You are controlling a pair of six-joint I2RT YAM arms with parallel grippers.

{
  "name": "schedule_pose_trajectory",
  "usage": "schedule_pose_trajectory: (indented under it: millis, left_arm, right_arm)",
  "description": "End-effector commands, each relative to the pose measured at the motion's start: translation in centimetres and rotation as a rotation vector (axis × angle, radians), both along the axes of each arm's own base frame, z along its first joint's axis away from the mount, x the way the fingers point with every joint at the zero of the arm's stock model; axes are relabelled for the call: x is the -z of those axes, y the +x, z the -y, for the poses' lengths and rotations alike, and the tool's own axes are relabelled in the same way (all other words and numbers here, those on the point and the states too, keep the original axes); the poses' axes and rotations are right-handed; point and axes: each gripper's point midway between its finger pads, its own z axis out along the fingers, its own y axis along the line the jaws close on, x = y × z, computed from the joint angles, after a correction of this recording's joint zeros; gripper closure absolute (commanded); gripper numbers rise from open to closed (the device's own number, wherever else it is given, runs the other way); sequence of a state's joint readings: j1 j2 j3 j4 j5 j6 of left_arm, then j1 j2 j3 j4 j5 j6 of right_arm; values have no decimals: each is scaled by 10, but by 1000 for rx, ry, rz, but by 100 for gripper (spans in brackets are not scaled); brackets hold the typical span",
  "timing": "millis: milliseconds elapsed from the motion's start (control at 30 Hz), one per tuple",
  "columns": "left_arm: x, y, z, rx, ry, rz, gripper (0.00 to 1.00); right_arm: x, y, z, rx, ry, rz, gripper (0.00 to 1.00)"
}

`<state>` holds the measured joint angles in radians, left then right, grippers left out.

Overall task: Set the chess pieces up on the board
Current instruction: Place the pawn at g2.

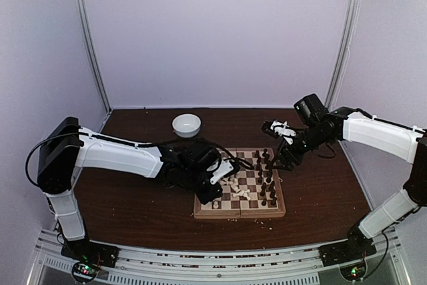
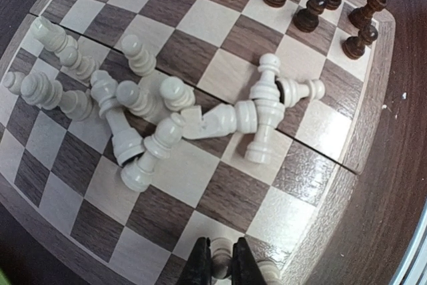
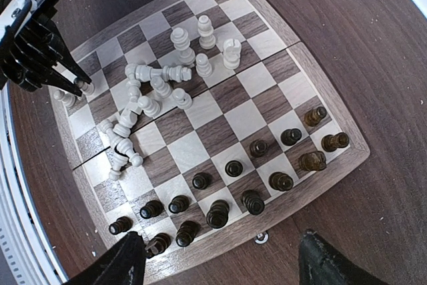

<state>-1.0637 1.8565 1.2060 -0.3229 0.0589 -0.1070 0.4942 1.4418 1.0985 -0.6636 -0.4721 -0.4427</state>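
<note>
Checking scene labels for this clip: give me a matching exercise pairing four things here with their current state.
Things:
1. white pieces
2. dark pieces
3. left end effector
4. right end effector

States:
A. open, over the dark side of the board
B. mostly heaped mid-board
C. shut on a white piece
D. standing in rows along one edge

Pairs: 1-B, 2-D, 3-C, 4-A

L arm stretched low to board (image 3: 267, 105) left edge; L gripper (image 2: 221, 261) pinched on cream piece (image 2: 220, 269). R gripper (image 3: 223, 258) above board's right side, jaws wide apart.
</note>
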Motion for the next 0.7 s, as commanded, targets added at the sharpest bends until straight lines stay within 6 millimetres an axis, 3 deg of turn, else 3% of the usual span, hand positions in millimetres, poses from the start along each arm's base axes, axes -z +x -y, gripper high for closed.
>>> schedule_pose_trajectory:
  millis: [0,100,367,533,667]
  left_arm:
    - [-8,7,-6,-17,3,37,94]
    - [-8,7,-6,-16,5,40,93]
    - [-13,9,-5,-23,-4,47,78]
    - [-44,13,5,-22,-74,76,67]
    - [-62,9,17,18,-133,79,67]
  right_arm:
    - [2,-1,0,-4,-9,-6,21]
    - [3,-2,0,-4,-10,-11,21]
    - [3,-1,0,-3,-11,-14,21]
    - [3,-2,0,-4,-10,-15,21]
    - [2,-2,0,-7,-7,-14,21]
